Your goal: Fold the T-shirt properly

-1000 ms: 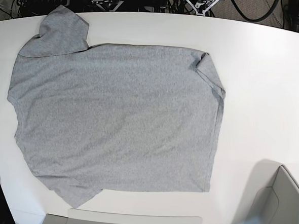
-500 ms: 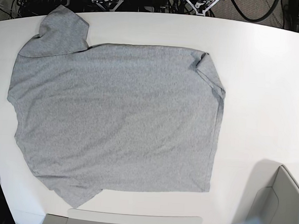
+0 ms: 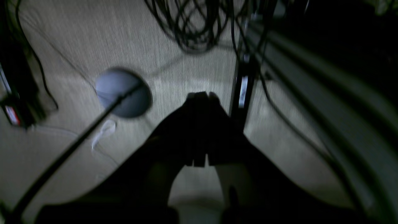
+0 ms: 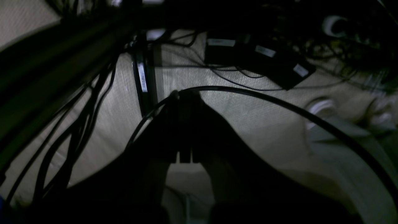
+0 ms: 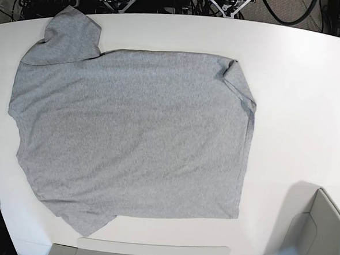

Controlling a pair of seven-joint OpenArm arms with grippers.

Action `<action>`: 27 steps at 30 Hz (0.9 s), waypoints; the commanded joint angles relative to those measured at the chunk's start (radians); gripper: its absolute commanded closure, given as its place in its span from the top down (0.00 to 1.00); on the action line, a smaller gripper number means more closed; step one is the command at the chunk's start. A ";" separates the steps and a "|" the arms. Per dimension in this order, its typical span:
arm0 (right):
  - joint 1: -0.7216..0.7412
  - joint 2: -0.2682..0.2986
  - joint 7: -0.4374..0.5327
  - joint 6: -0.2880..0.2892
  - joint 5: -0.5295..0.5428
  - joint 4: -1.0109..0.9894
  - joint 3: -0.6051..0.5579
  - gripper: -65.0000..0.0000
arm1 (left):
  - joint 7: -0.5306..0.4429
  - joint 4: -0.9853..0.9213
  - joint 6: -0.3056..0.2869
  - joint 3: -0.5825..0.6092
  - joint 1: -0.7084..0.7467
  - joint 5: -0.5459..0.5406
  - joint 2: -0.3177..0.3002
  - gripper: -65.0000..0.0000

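The heather-grey T-shirt (image 5: 129,131) lies spread flat on the white table (image 5: 298,101) in the base view, plain side up, no lettering showing. One sleeve (image 5: 69,34) points to the far left corner, the other (image 5: 78,217) lies at the near left. A small fold sits at its far right corner (image 5: 239,85). My left gripper (image 3: 200,97) is a dark silhouette over the floor with fingers together. My right gripper (image 4: 182,93) looks the same, fingers together, holding nothing. Neither is near the shirt.
A grey bin (image 5: 316,235) stands at the near right of the table, and a grey tray edge (image 5: 151,253) runs along the near side. Metal arm mounts (image 5: 227,1) sit behind the far edge. Cables (image 4: 236,77) and a round grey base (image 3: 122,93) lie on the floor.
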 commanded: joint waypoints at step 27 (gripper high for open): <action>-0.416 0.097 1.110 0.166 0.076 0.056 0.031 0.01 | -1.219 0.191 -0.002 -0.077 0.436 0.066 -0.010 0.01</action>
